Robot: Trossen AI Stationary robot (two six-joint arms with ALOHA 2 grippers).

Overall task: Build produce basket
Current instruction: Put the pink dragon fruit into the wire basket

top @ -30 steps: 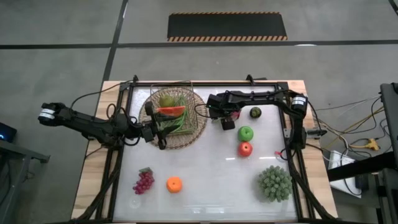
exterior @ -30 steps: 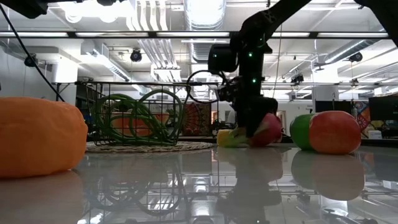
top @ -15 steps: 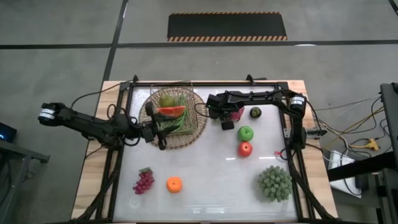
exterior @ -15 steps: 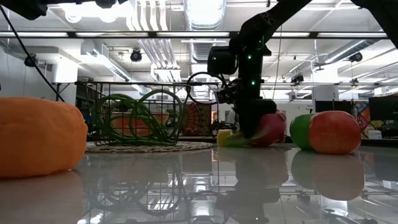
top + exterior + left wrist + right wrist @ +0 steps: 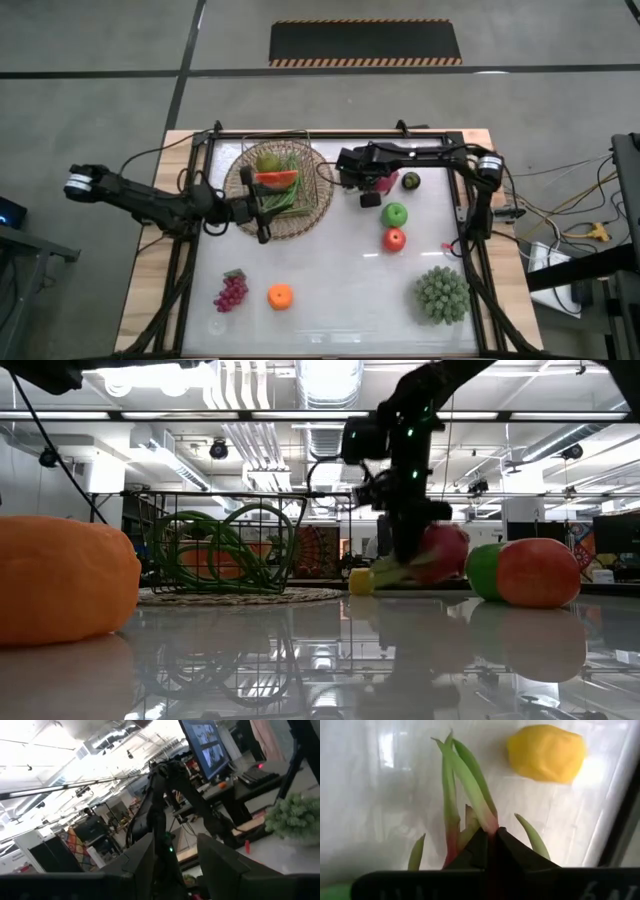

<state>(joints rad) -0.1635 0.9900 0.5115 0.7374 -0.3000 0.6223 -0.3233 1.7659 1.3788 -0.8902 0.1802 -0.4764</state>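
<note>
The tan wicker basket (image 5: pixel 312 212) stands at the far left of the table with green beans (image 5: pixel 228 550) and other produce in it. My left gripper (image 5: pixel 262 214) is high above its near-left part. Right of the basket, my right gripper (image 5: pixel 368 190) is shut on the pink dragon fruit (image 5: pixel 445 550), which hangs just above the table. A yellow lemon (image 5: pixel 547 752) lies on the table to its left. A green apple (image 5: pixel 395 213), a red apple (image 5: pixel 394 239), purple grapes (image 5: pixel 230 291) and an orange (image 5: pixel 280 296) also lie on the table. My left gripper holds nothing, reaching in about level from the table's left. Its fingers are part open. The basket rests on the table. My right gripper pinches one green-tipped scale (image 5: pixel 487 822) of the dragon fruit between its two fingers (image 5: pixel 512 852). It comes from above, pointing steeply down. The fruit hangs clear of the table (image 5: pixel 440 575), its green tips drooping toward the lemon.
A large spiky green cluster (image 5: pixel 442 294) sits near the table's right front corner. A small dark fruit (image 5: pixel 411 181) lies at the far right. A raised frame (image 5: pixel 300 133) runs round the white table top. There is free room in the middle and at the near edge.
My right gripper has shut on the dragon fruit and gone up, lifting it off the table. The lemon has stayed in place and still shows to the left of the fruit. My left gripper has rolled a little in the air above the basket.
</note>
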